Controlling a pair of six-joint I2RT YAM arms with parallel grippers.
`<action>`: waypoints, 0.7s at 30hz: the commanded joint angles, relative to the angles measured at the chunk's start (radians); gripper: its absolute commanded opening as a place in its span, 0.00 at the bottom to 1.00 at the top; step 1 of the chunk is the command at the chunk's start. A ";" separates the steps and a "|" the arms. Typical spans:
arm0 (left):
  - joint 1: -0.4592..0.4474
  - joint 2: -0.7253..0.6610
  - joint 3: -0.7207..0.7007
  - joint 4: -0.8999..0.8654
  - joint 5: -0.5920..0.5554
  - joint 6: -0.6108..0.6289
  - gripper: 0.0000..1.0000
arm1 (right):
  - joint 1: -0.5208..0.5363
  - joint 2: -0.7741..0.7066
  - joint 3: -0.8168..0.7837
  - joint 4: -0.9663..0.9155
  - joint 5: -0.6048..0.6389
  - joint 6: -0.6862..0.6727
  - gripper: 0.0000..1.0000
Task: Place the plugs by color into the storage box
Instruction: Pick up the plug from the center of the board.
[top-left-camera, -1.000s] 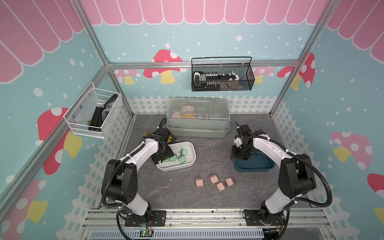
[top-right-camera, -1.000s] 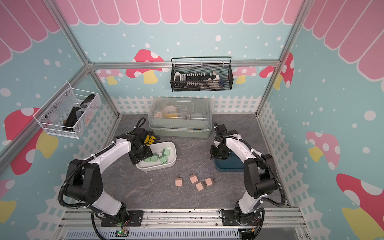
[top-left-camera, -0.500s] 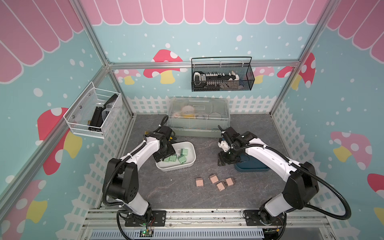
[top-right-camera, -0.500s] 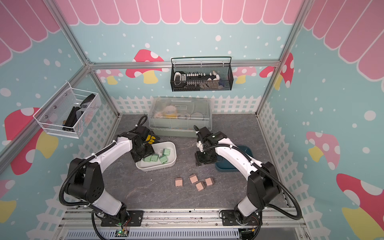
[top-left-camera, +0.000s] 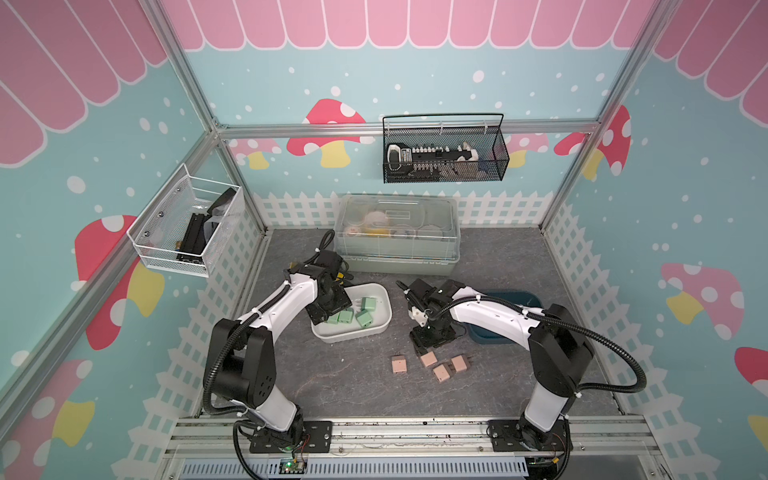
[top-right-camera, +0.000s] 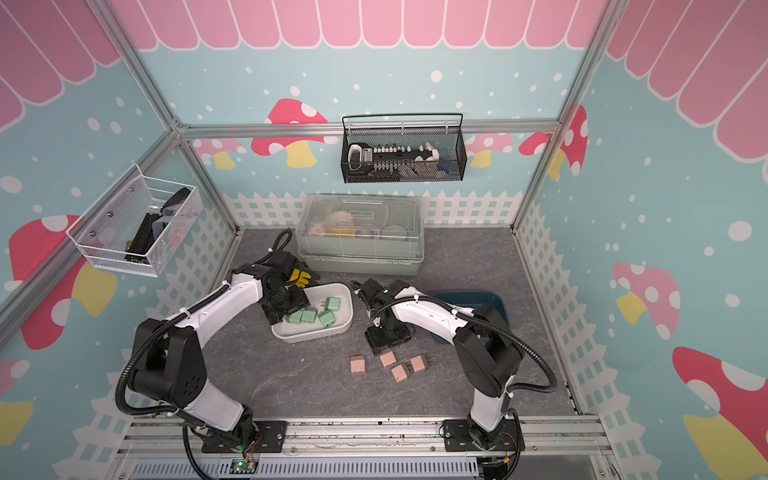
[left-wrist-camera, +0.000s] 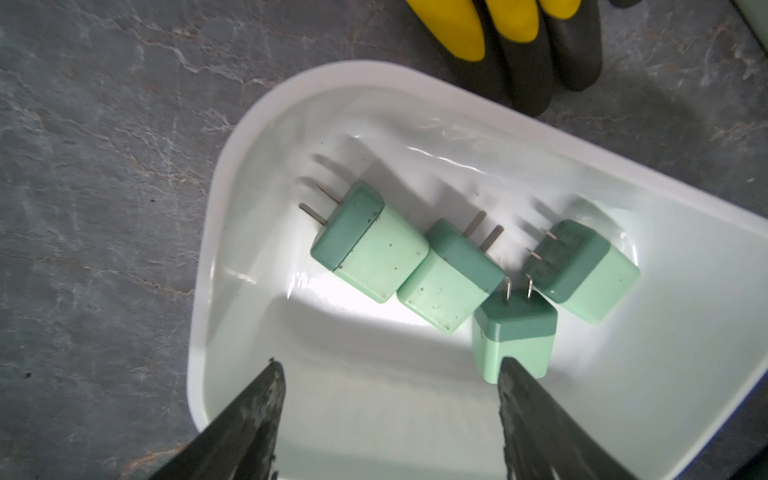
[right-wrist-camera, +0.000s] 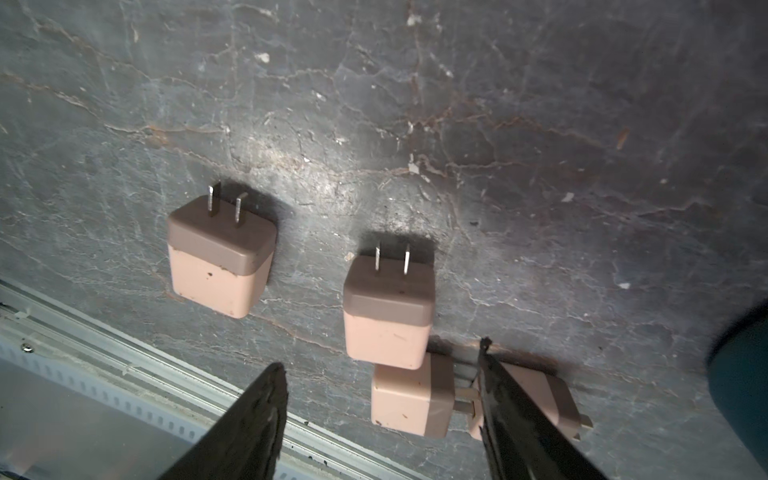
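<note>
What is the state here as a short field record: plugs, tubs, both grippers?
green plugs: four, all in the white tub
pink plugs: four, loose on the grey table, outside both tubs
teal tub: no plug visible; partly hidden by the right arm
left gripper: open, empty, over the white tub
right gripper: open, empty, above the pink plugs

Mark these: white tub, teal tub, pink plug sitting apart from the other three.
white tub (top-left-camera: 357, 333): top view, front wall.
teal tub (top-left-camera: 515, 300): top view, bare inside.
pink plug (top-left-camera: 399, 366): top view, upper face.
</note>
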 joint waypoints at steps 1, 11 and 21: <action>0.005 -0.014 0.012 -0.013 0.023 -0.017 0.78 | 0.007 0.036 -0.032 0.041 0.044 0.012 0.71; 0.000 -0.010 -0.017 -0.013 0.042 -0.024 0.78 | 0.019 0.108 -0.080 0.121 0.085 0.013 0.71; -0.005 0.002 0.001 -0.008 0.043 -0.036 0.77 | 0.023 0.136 -0.094 0.132 0.124 -0.014 0.40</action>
